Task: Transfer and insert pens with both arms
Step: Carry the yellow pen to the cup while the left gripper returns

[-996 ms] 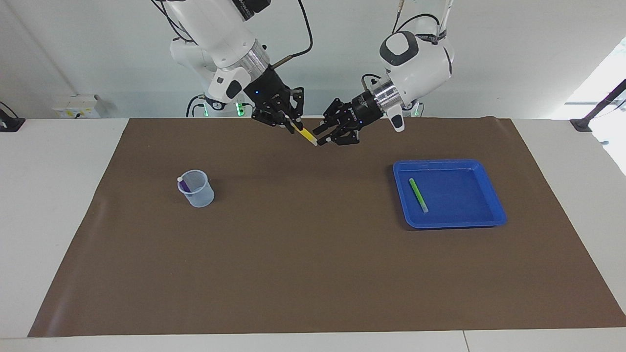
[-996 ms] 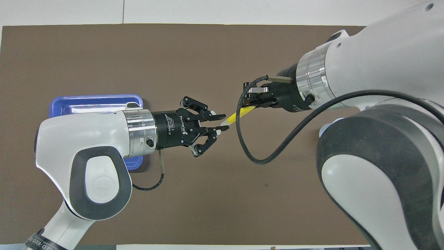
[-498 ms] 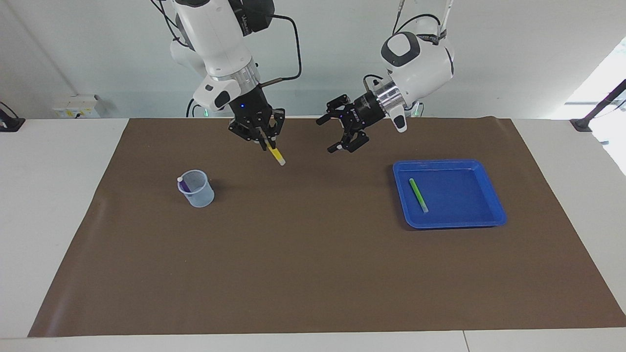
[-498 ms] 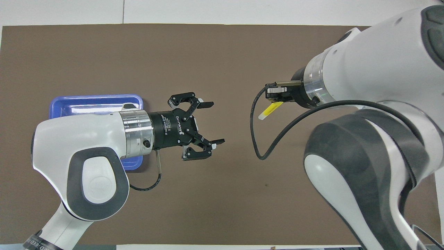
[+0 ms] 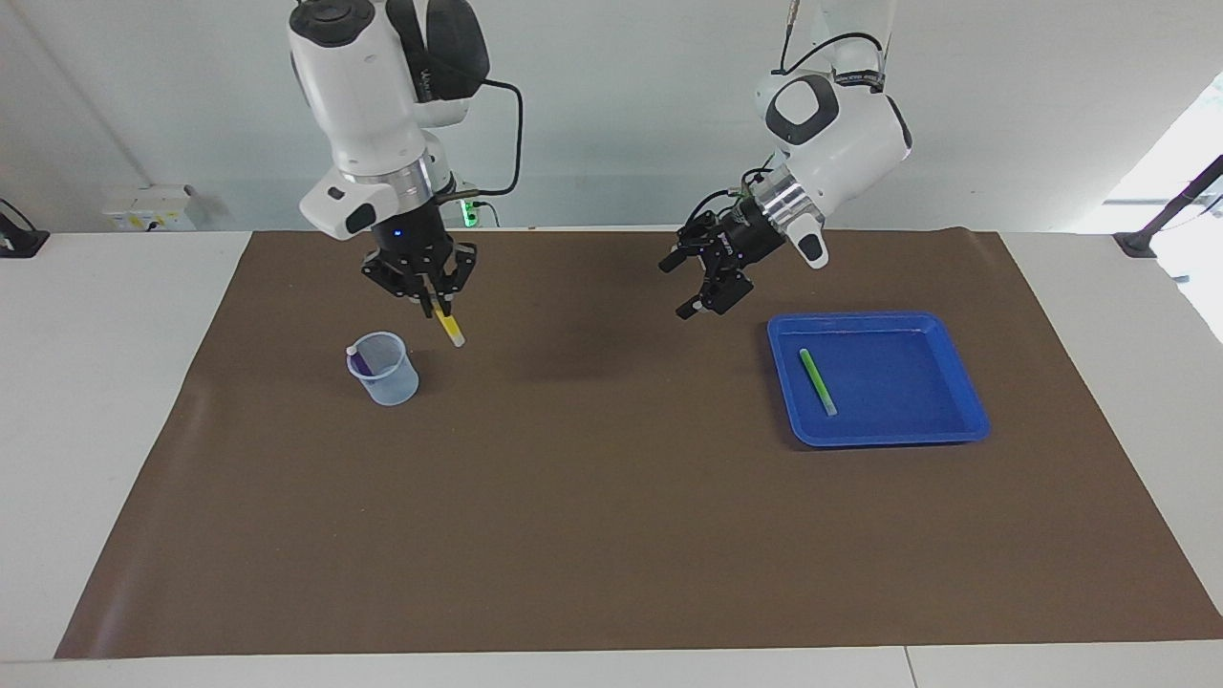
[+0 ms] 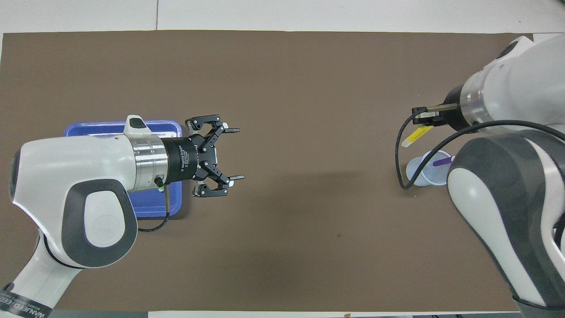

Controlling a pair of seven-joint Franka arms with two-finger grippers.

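yellow pen (image 5: 448,327) gripped in right claw (image 5: 429,305)

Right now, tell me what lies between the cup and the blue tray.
Only bare brown mat between the cup and the blue tray; the facing view shows it plainly.

Counted 3 pens: 1 yellow pen (image 5: 446,324) upper left of frame, 1 purple pen (image 5: 358,362) in the cup, 1 green pen (image 5: 817,380) right of centre. 1 cup (image 5: 385,368). 1 blue tray (image 5: 955,368). 2 arms, 2 grippers: right gripper (image 5: 424,295), left gripper (image 5: 696,285).
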